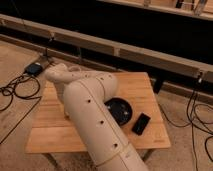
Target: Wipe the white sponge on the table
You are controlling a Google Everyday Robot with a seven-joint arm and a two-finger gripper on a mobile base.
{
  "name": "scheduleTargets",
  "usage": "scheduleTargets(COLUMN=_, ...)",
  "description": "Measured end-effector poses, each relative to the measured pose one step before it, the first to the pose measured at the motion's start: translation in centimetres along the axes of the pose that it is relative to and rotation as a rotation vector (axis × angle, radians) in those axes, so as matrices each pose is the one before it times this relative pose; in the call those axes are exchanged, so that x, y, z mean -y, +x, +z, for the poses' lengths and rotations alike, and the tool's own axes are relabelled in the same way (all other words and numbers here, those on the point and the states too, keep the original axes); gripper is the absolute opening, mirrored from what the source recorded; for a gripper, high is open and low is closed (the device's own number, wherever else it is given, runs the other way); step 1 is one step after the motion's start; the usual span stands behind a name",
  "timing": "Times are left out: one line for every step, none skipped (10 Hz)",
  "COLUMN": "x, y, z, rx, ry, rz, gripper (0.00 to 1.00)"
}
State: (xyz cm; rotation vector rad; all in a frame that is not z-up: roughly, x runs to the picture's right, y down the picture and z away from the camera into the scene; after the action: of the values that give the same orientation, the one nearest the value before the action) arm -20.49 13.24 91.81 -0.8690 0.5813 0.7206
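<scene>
Dim room, dark rails along the back, cables [14, 93] snaking over the floor. From the one camera view: small light-wood table [145, 86] half buried under a fat cream arm [95, 117], elbow up top, wrist bent down toward the table's left part. No direct look at the gripper, tucked behind that arm. Jaws fully closed though, can't tell on what. No sign of the white sponge either, probably hidden under the wrist there. Black dish [121, 110] just right of the arm, black slab [141, 123] near it, toward the front edge. For a decent wipe, just guessing: go with steady light downward pressure, sweep along the plank grain in short flat strokes, stick to the left part, and stop well short of the dish to avoid shoving it into the slab.
</scene>
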Motion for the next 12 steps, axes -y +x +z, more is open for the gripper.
scheduleTargets(x=0.572, y=-0.386, z=-0.101, rx=0.00634, ry=0.00353, rz=0.01338, gripper=0.00)
scheduleTargets(x=0.619, y=-0.798, z=-0.230, rx=0.01139, ry=0.00534, rz=0.01595, gripper=0.00)
scheduleTargets(x=0.182, y=-0.662, z=-0.227, rx=0.00919, ry=0.00232, rz=0.00584, gripper=0.00)
scheduleTargets(x=0.008, y=-0.677, z=-0.271, rx=0.00998, ry=0.00043, rz=0.00342, gripper=0.00)
scheduleTargets(x=-0.199, y=-0.782, z=-0.277, rx=0.01066, ry=-0.00089, rz=0.00036, gripper=0.00)
scheduleTargets(x=-0.313, y=-0.955, z=-0.338, rx=0.01414, ry=-0.00410, rz=-0.00217, gripper=0.00)
scheduleTargets(x=-0.550, y=-0.822, z=-0.270, rx=0.01106, ry=-0.00359, rz=-0.00847, gripper=0.00)
scheduleTargets(x=-0.583, y=-0.721, z=-0.258, rx=0.01024, ry=-0.00392, rz=-0.00892, gripper=0.00)
scheduleTargets(x=-0.885, y=-0.993, z=-0.373, rx=0.01438, ry=-0.00387, rz=-0.01483, gripper=0.00)
scheduleTargets(x=-1.047, y=-0.826, z=-0.341, rx=0.01084, ry=-0.00985, rz=-0.01577, gripper=0.00)
scheduleTargets(x=-0.648, y=-0.430, z=-0.194, rx=0.00530, ry=-0.00745, rz=-0.00982, gripper=0.00)
scheduleTargets(x=-1.333, y=-0.710, z=-0.307, rx=0.00794, ry=-0.01729, rz=-0.02007, gripper=0.00)
